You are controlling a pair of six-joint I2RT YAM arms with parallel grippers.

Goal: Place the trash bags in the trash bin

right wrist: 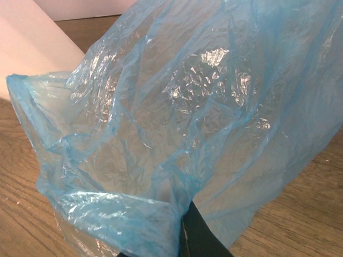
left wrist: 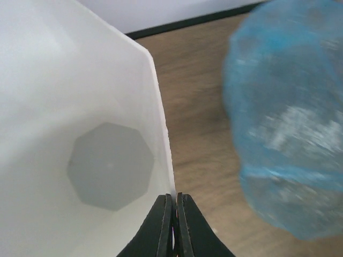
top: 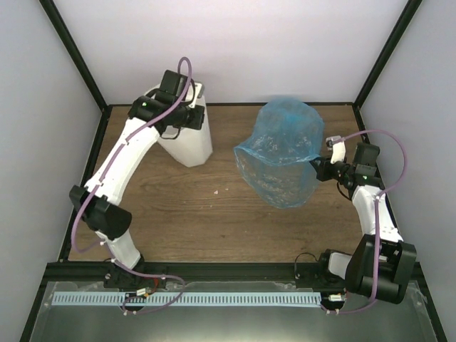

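The left end effector (left wrist: 174, 202) is clamped on the trash bin (top: 188, 142) rim, the right end effector (top: 318, 165) clamped on the trash bag (top: 281, 153) nearby

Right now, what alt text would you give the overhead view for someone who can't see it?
The right arm's jaws hold a billowing light-blue plastic bag over a wooden table. Left of it, the left arm's jaws pinch the rim of an upright white bin.

The left arm (top: 125, 153) is reaching far forward, its left gripper (left wrist: 175, 198) pinching shut. The right arm (top: 372, 206) is bending at the elbow, its right gripper (top: 318, 165) pointing leftward, clamped tight.
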